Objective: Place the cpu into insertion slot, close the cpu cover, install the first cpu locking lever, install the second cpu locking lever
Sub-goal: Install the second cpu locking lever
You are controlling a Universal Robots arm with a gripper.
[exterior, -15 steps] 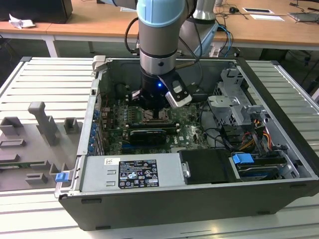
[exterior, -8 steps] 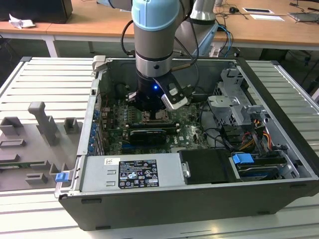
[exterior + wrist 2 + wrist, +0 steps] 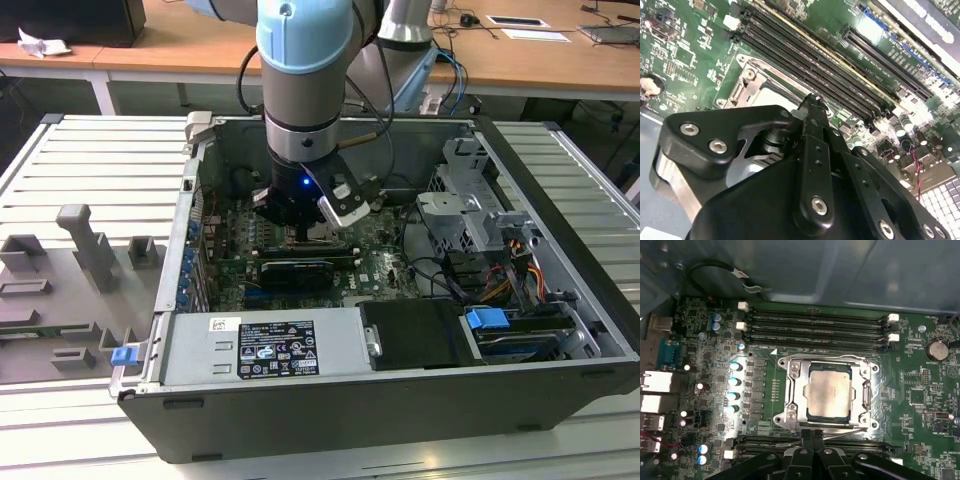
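Note:
In the first wrist view the cpu (image 3: 829, 390) lies flat in the insertion slot (image 3: 785, 418), its pale metal top showing through the window of the cpu cover (image 3: 792, 390). The cover lies down flat over the chip. A thin wire locking lever (image 3: 846, 431) runs along the socket edge nearest my gripper (image 3: 811, 436), whose fingers are shut together right at that edge. In the second wrist view the gripper's (image 3: 812, 102) tip sits just over the socket's silver frame (image 3: 747, 82). The exterior view has the gripper (image 3: 303, 232) low inside the computer case, over the motherboard.
Long black memory slots (image 3: 815, 325) flank the socket on both sides. A coin battery (image 3: 936, 349) sits on the board. In the exterior view a black expansion card (image 3: 295, 272), the power supply (image 3: 265, 348), a drive cage (image 3: 470, 215) and the case walls (image 3: 300, 430) surround the arm.

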